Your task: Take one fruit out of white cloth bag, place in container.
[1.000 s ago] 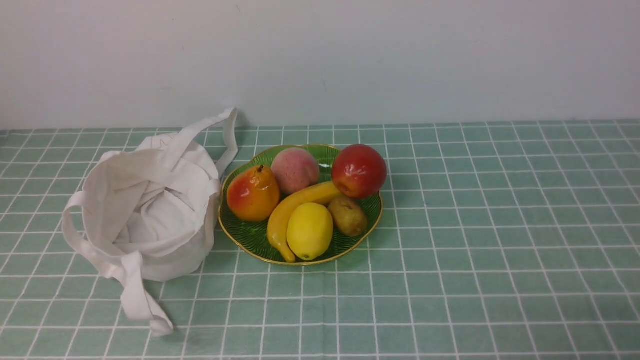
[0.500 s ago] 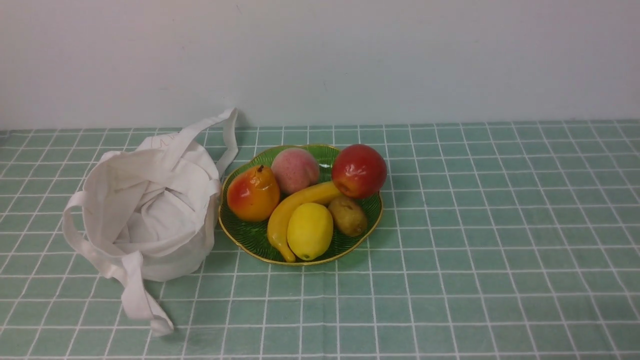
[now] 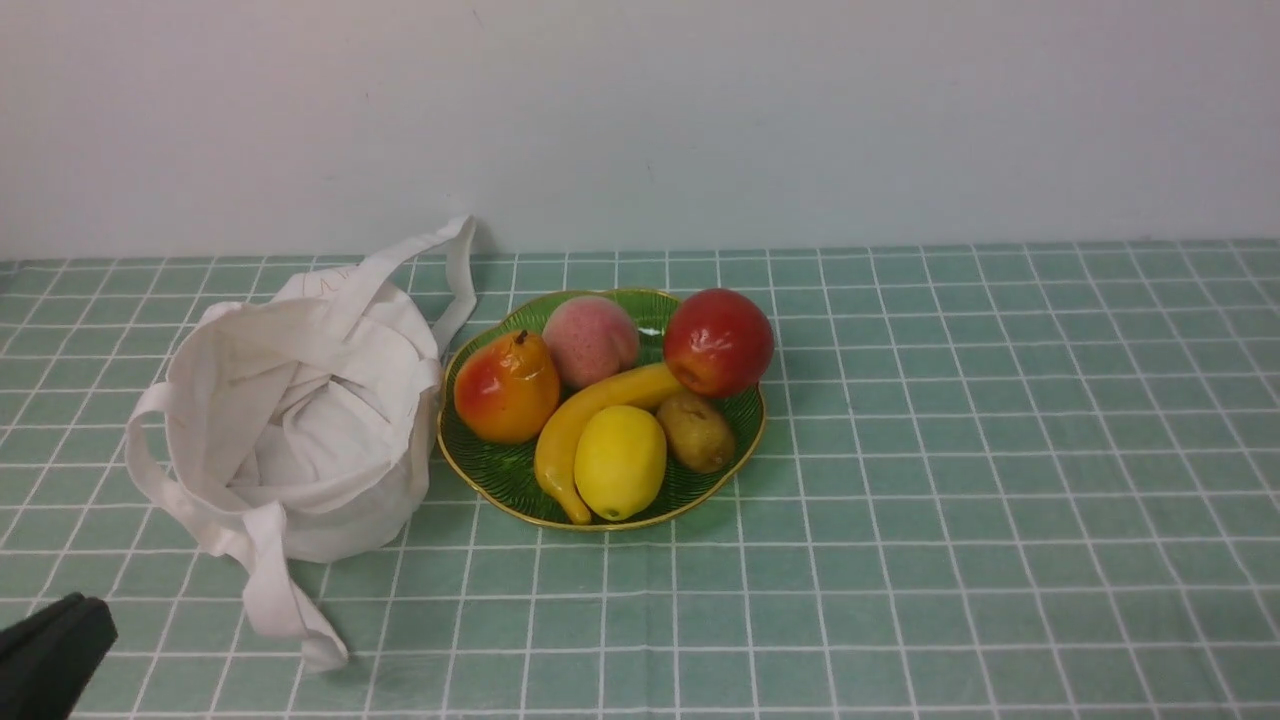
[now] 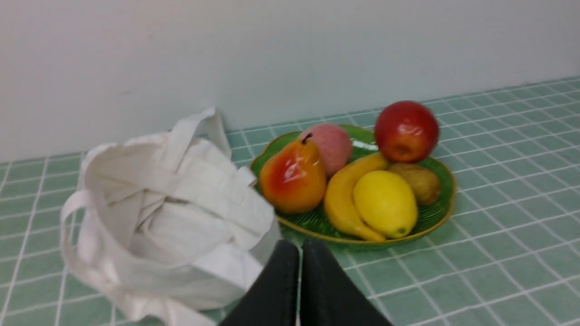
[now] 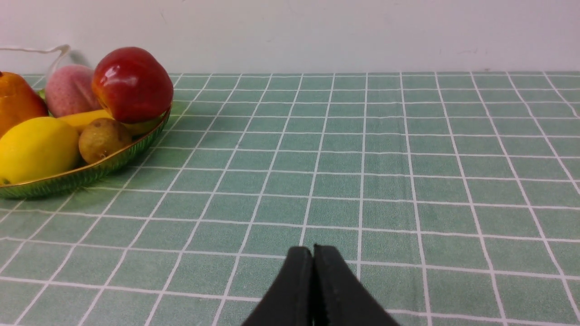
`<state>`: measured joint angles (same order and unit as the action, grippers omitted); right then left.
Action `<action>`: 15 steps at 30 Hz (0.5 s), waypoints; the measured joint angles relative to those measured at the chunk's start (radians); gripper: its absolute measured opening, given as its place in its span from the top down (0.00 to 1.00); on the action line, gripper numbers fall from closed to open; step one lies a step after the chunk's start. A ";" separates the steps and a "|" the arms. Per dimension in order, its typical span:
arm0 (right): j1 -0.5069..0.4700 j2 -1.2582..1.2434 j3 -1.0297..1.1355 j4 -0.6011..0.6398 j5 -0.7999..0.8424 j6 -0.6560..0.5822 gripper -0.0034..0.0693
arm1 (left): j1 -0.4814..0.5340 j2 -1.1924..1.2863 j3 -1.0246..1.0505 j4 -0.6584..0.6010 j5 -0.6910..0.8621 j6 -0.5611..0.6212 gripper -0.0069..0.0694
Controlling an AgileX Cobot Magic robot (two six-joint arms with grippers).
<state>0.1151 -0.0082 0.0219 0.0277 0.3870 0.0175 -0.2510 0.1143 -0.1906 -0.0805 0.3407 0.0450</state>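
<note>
The glossy red apple (image 3: 718, 342) rests at the back right of the green leaf-ribbed plate (image 3: 500, 478). It shows too in the left wrist view as the apple (image 4: 406, 131) and in the right wrist view as the apple (image 5: 132, 85). The white cloth bag (image 3: 300, 420) slumps left of the plate, its mouth open with only folded cloth showing inside. My left gripper (image 3: 50, 655) pokes in at the front left corner, shut and empty, fingertips together (image 4: 300, 246) just short of the bag (image 4: 172, 217). My right gripper (image 5: 312, 251) is shut and empty over bare cloth, right of the plate (image 5: 90, 174).
On the plate also lie an orange-red pear (image 3: 507, 387), a pink peach (image 3: 590, 341), a banana (image 3: 580, 420), a lemon (image 3: 620, 462) and a kiwi (image 3: 695, 432). The bag's long strap (image 3: 275, 600) trails toward the front. A green checked tablecloth (image 3: 1000, 480) covers the table up to a pale wall.
The left gripper has come into the front view at the lower left corner; it was out of view before. Bag, plate and fruit have not moved.
</note>
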 joint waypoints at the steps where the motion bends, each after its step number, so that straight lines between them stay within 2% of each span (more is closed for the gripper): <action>1: 0.000 0.000 0.000 0.000 0.000 0.000 0.97 | 0.022 -0.018 0.035 -0.009 -0.010 0.004 0.92; 7: 0.000 0.000 0.000 0.000 0.000 0.000 0.97 | 0.195 -0.120 0.214 -0.019 -0.028 0.024 0.92; 15: 0.000 0.000 0.000 0.000 0.000 0.000 0.97 | 0.224 -0.125 0.219 -0.017 0.033 0.028 0.92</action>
<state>0.1151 -0.0082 0.0219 0.0277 0.3870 0.0175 -0.0270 -0.0107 0.0282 -0.0972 0.3733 0.0727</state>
